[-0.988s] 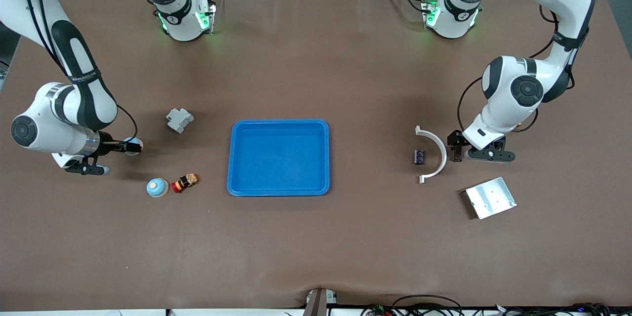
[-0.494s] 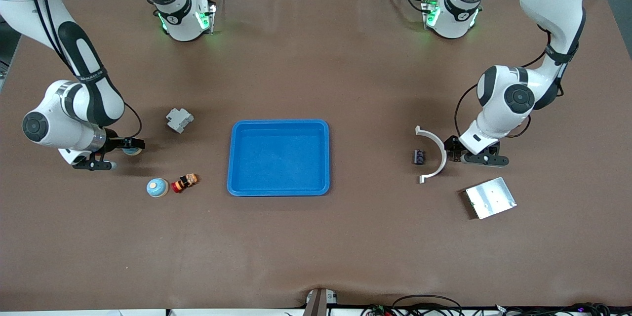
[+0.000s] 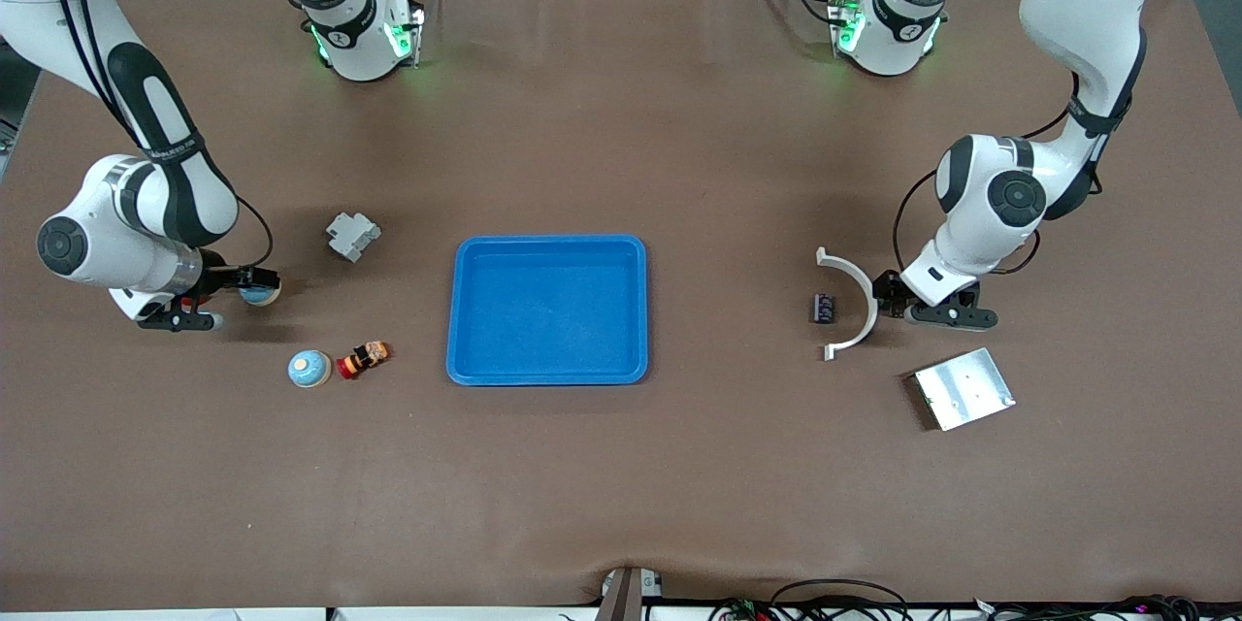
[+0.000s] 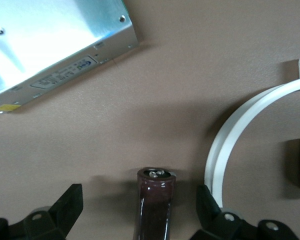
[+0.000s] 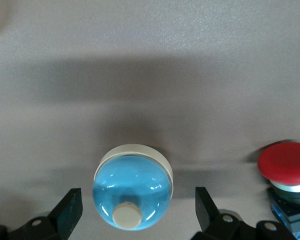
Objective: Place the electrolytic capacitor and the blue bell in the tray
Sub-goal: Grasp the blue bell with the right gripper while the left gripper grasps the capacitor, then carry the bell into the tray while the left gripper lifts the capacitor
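Note:
The blue tray (image 3: 548, 247) lies at the table's middle. A blue bell (image 3: 260, 289) with a cream button sits on the table toward the right arm's end. My right gripper (image 3: 250, 287) is low at it, open. In the right wrist view the bell (image 5: 132, 192) lies between the spread fingers (image 5: 69, 209), untouched. My left gripper (image 3: 888, 295) is low beside a white arc (image 3: 859, 296), open. The left wrist view shows a dark maroon electrolytic capacitor (image 4: 155, 200) lying between its fingers (image 4: 70, 202), apart from both. The capacitor is hidden in the front view.
A second pale blue bell (image 3: 310, 369) and a red-capped button (image 3: 361, 359) lie nearer the camera than the right gripper. A grey part (image 3: 352, 236) lies beside the tray. A small dark part (image 3: 825, 308) lies inside the arc. A silver plate (image 3: 964, 388) lies near the left gripper.
The left gripper has crept toward the white arc. The right arm's wrist has shifted a little with the gripper staying at the bell. Nothing has been taken hold of.

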### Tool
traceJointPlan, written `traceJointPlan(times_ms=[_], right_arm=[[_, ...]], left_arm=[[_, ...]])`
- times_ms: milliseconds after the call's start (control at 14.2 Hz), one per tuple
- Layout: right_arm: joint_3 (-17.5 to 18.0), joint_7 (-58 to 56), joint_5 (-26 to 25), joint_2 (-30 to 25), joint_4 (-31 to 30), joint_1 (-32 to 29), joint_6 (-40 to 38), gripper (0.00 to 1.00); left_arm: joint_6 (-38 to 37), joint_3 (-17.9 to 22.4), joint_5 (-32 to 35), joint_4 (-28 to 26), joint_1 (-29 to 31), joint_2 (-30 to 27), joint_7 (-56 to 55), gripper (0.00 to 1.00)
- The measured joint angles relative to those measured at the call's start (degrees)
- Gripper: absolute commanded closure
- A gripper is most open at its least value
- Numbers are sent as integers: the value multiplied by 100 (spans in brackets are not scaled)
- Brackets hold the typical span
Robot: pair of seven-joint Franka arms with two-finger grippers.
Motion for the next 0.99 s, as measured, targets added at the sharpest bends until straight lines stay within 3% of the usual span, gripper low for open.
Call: traceJointPlan(times_ms=[141,423,494,846,917,988], right_arm=[[5,0,0,20,-2,0,3,2],[22,1,1,33,-1,0,4,45],[24,2,2,33,-1,0,4,51],[26,2,4,1,47,0,-18,63],[31,2,6,1,94,0,-95,65],[50,2,24,-1,179,1,-269,65]], left_arm=[[69,2,0,0,6,51,0,0],[79,9,0,-3,33,61,0,0],[79,9,0,-16,34,62,0,0],[79,11,17,-83,50,62,0,2],[79,11,17,-95,60,62,0,34],[81,11,18,-107,68,62,0,87]])
